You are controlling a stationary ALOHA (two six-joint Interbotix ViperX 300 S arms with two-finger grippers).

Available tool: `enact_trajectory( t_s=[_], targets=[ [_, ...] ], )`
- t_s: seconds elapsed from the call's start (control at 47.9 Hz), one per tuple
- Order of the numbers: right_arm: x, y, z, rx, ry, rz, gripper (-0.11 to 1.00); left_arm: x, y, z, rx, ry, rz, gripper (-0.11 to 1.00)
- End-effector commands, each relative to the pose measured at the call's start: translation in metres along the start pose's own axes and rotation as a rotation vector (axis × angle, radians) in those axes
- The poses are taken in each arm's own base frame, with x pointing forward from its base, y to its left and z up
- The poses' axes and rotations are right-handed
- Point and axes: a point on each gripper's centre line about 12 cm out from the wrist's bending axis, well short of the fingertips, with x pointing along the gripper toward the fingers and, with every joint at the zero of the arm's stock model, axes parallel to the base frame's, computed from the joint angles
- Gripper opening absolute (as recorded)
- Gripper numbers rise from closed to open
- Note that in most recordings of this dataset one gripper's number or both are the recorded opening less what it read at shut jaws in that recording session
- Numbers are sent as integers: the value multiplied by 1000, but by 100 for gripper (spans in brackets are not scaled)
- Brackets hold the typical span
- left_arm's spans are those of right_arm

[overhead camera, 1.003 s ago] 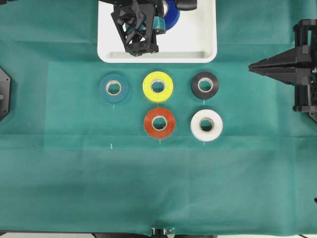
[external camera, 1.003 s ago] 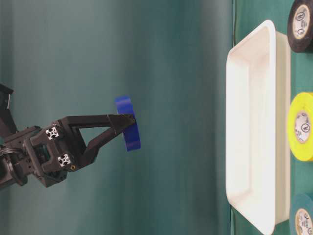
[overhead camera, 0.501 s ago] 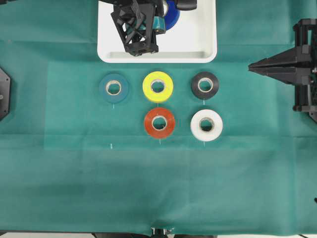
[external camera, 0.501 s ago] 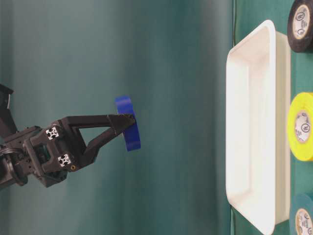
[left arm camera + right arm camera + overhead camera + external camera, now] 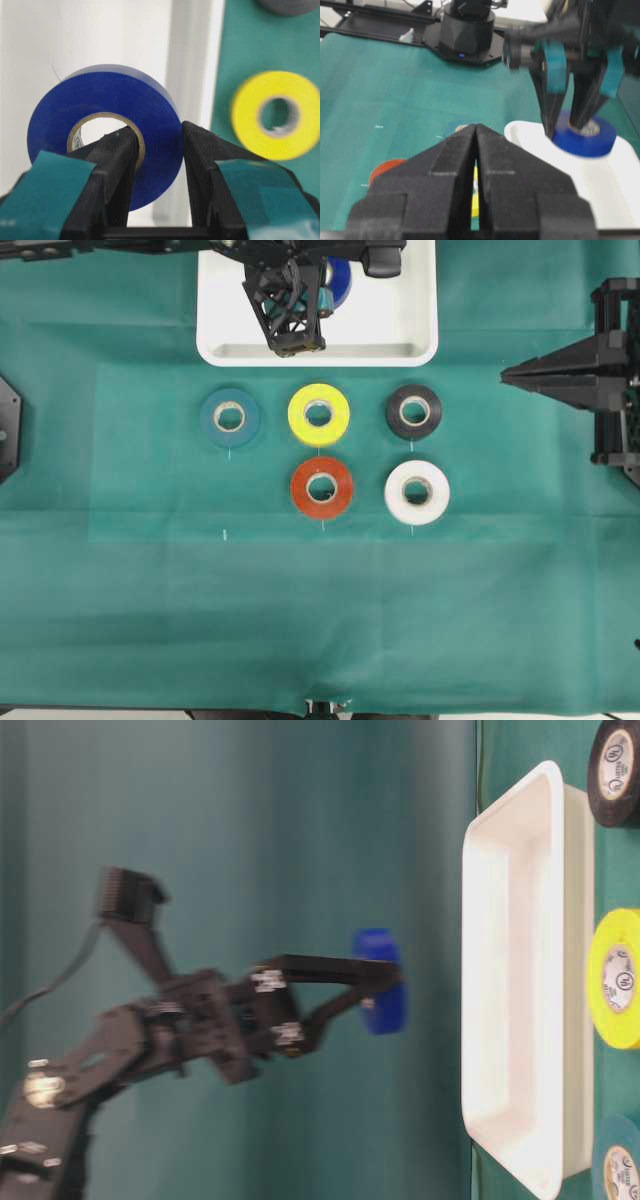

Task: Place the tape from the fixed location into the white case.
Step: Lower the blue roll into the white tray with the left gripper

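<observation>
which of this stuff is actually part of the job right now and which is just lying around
Part of the job:
- blue tape, one jaw through its core, held by the left gripper
- white case, below the tape

Just lying about:
- teal roll
- yellow roll
- black roll
- red roll
- white roll
- right gripper, shut, parked off to the side

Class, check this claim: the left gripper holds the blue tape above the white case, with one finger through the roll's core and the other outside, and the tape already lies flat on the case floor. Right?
Not quite. The tape does not lie on the floor: the table-level view shows it held clear of the white case. The rest stands: the left gripper has one finger through the core and the other outside.
</observation>
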Motion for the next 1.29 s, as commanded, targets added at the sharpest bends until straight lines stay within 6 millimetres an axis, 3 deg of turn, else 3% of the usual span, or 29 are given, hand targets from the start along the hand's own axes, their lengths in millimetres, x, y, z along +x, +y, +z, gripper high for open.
enact_trajectory(
  t_s=[0.0,0.313,0.815,1.274],
  targets=[
    [3,0,11,-1,-25,-2,0,2,6,1,-6,-41,14,24],
    [4,0,7,-3,-12,-1,0,40,20,-19,-15,-50,33,24],
    [5,-2,6,-1,-9,-11,0,79,30,-32,-14,-10,36,24],
    [5,-4,7,-3,-9,-18,0,88,31,-34,23,-5,33,24]
  ],
)
